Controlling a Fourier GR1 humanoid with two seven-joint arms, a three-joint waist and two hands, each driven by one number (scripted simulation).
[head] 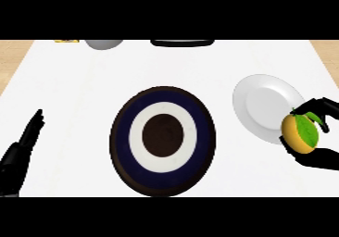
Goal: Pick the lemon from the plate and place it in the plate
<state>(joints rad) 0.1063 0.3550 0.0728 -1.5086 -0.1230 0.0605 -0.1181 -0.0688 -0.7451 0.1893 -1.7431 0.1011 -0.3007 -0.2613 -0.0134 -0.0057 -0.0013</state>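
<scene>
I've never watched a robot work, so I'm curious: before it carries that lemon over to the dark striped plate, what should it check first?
1. Yellow lemon with green leaf held by right hand: ok, fingers curl round it.
2. Lemon lifted off the white round plate: cannot tell from this view.
3. Dark blue-and-white ringed plate free to receive it: ok.
4. Path between the plates unobstructed: ok.
5. Left hand out of the way: ok, resting at the left edge.
</scene>
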